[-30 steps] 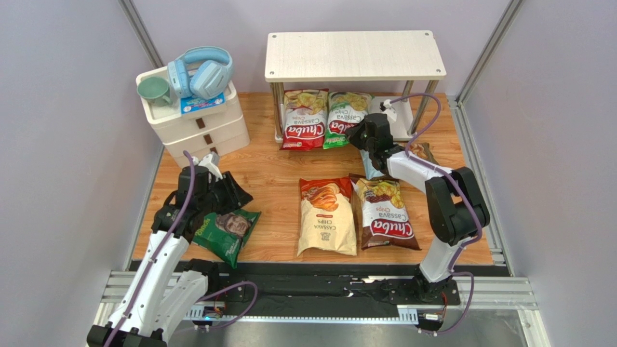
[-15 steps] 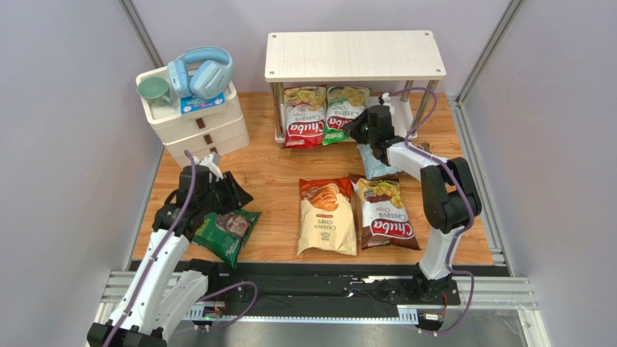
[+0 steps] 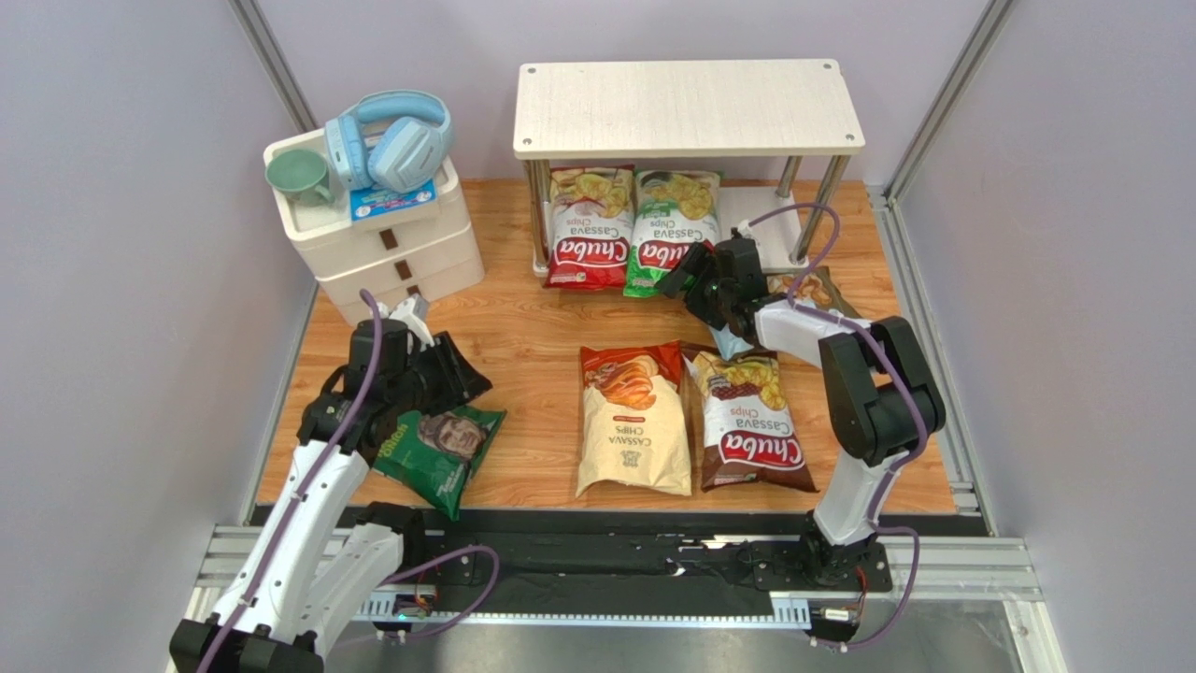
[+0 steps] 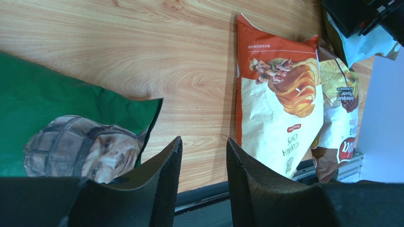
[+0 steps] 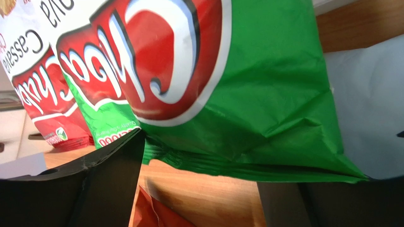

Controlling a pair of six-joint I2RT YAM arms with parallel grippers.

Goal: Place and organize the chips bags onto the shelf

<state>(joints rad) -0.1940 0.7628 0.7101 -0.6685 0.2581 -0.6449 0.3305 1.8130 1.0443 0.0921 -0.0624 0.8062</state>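
Beneath the shelf top (image 3: 688, 108) — green bag (image 3: 671, 225), right tool (image 3: 687, 275) spread.

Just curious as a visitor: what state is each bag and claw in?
red bag, on lower board of shelf
green bag, beside it, same board
cream-orange bag, flat on table
brown bag, flat on table
dark green bag, flat on table
light blue bag, partly under right arm
left gripper, open, empty
right gripper, open, at green bag
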